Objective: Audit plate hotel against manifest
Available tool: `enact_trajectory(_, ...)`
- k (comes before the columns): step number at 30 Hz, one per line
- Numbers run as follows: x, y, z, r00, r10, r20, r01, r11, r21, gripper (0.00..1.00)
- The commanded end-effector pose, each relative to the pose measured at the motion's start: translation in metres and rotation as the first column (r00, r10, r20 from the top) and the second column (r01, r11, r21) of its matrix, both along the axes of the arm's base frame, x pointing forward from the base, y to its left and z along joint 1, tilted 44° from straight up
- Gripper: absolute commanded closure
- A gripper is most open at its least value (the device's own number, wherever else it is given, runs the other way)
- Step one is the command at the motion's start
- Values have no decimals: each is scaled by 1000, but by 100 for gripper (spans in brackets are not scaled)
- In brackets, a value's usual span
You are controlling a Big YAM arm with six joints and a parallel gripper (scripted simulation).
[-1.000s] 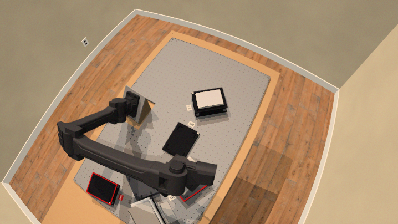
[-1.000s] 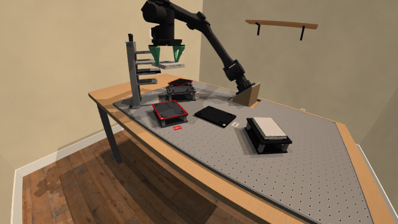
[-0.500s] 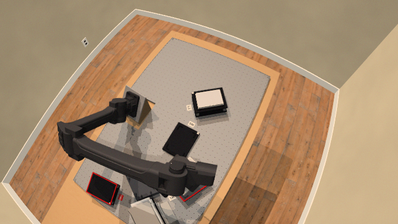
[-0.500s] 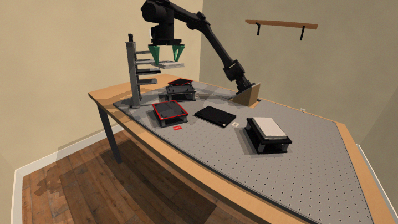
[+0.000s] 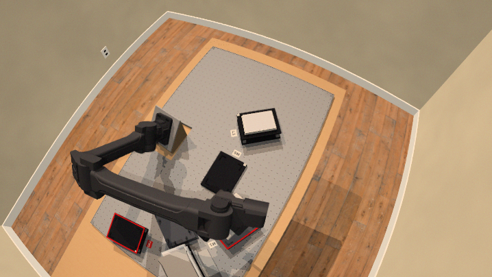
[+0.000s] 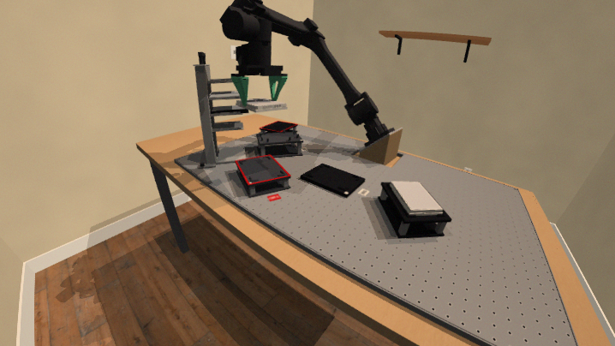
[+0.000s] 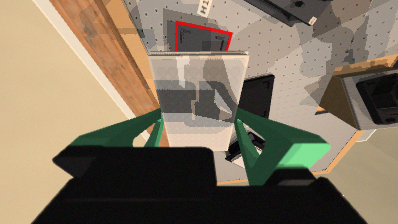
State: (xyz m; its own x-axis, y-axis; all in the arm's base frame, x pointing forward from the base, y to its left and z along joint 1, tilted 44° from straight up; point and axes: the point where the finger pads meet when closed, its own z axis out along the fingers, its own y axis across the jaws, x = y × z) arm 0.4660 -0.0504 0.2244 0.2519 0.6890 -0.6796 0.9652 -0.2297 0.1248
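My gripper [image 6: 259, 101] [image 7: 198, 111] has green fingers and is shut on a pale grey plate [image 6: 267, 104] [image 7: 200, 85], gripping its long sides. It holds the plate level in the air, just in front of the plate hotel H1 [image 6: 205, 116] [image 5: 182, 256], at about the height of the middle shelves. In the top view the arm hides the gripper. A white plate [image 5: 258, 122] [image 6: 416, 197] lies flat on the landing nest L1 [image 6: 413, 223]. I cannot tell what stands in the hotel's slots.
Two red-edged quarantine nests show, one [image 5: 125, 233] [image 6: 261, 168] near the front edge and one [image 6: 278, 127] [image 7: 202, 42] below the held plate. The flat black nest N6 [image 5: 223, 172] [image 6: 331, 179] lies mid-deck. The arm's wedge base [image 5: 175, 134] [image 6: 382, 148] stands at the back.
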Motion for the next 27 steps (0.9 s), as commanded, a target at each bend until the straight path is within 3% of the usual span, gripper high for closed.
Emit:
enact_trajectory(1, 0, -18, 9, 997, -44, 62, 44, 999, 1, 14)
enact_trajectory(21, 0, -49, -17, 986, -105, 129, 106, 994, 0, 14)
enact_trajectory(27, -4, -60, -37, 984, -127, 129, 128, 992, -4, 14)
